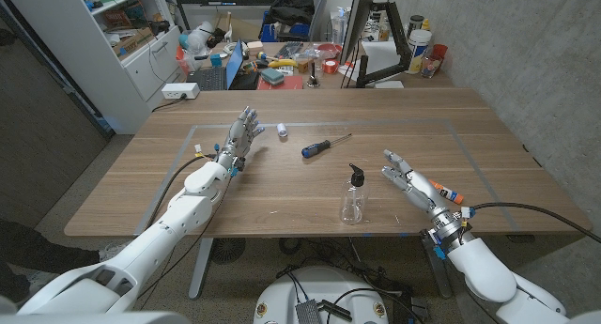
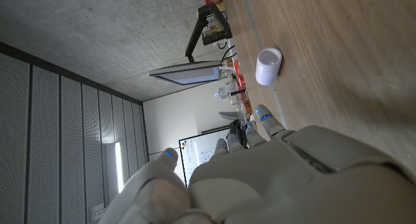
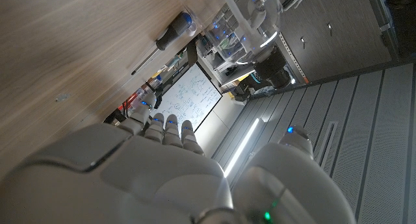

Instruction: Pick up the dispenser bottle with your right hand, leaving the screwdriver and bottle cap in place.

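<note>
A clear dispenser bottle [image 1: 354, 198] with a black pump top stands upright near the table's front middle. My right hand [image 1: 411, 180] is open a short way to its right, fingers apart, holding nothing. A screwdriver [image 1: 322, 146] with a blue and black handle lies behind the bottle; its handle [image 3: 172, 30] shows in the right wrist view. A small white bottle cap [image 1: 282, 131] lies left of the screwdriver, also in the left wrist view as the cap [image 2: 268, 65]. My left hand [image 1: 240, 139] is open just left of the cap, apart from it.
The wooden table [image 1: 488, 164] has tape lines marking a rectangle. Cluttered desks, a shelf [image 1: 131, 42] and a monitor arm stand behind the far edge. A black cable [image 1: 526, 208] runs from my right wrist.
</note>
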